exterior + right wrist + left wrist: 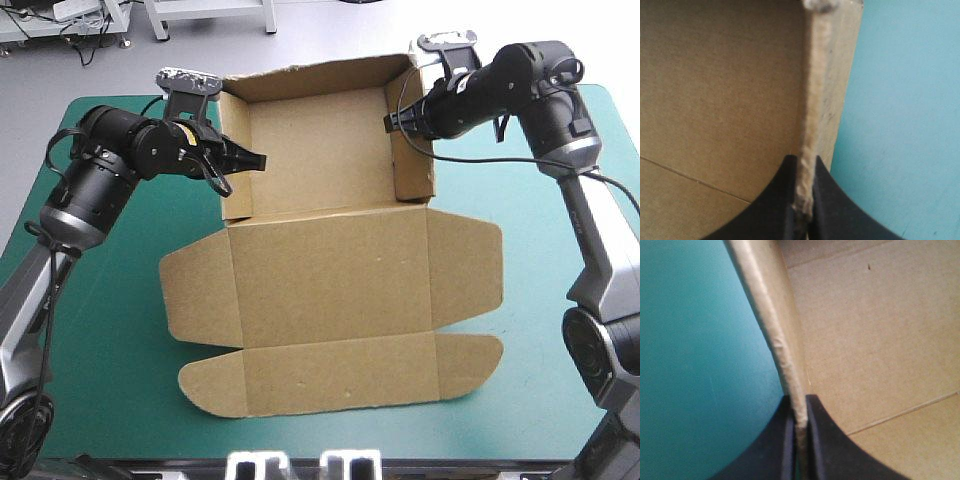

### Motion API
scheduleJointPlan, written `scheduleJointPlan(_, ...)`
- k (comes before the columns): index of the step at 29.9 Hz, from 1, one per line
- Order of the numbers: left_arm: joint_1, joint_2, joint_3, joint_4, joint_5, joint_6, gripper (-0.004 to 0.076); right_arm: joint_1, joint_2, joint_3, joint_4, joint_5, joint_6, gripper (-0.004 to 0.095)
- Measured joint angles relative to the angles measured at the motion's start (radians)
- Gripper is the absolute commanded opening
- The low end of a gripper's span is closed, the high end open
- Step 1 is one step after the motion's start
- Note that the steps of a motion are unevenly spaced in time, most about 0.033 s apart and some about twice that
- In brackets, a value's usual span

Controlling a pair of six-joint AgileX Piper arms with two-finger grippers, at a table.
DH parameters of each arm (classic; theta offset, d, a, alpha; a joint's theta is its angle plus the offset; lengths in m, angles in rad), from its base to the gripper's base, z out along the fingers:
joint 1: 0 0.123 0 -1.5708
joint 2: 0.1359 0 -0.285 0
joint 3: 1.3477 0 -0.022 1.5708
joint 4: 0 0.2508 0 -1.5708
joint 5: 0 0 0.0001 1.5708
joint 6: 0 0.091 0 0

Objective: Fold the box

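- Standing by the table, I see the box (330, 290) in the middle of the teal-green cover (110, 330), its tray toward the cover's far edge and its lid (335, 275) flat toward the near edge.
- The left gripper (256, 160), toward the cover's far left corner, is clenched on the tray's left wall (785, 355), the rim pinched between its black fingers.
- The right gripper (390, 122), toward the far right corner, grasps the right wall (812, 100) the same way.
- I'd judge the brown board light and stiff but springy at its creases, so the walls may lean outward if let go.
- The rims look frayed and could crush; mid-rim seems the safest hold.
- Three walls stand up; the lid's rounded ears and tuck flap (340, 375) lie flat.
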Motion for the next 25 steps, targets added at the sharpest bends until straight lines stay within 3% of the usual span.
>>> scheduleJointPlan(10, -0.009, 0.156, 0.0, -0.011, 0.111, -0.045, -0.001, 0.002, -0.006, 0.359, 0.023, -0.019, 0.022, -0.0005)
scheduleJointPlan(25, -0.009, 0.352, -0.019, -0.005, 0.143, -0.051, -0.001, 0.006, 0.097, 0.388, 0.025, -0.092, 0.002, -0.0005)
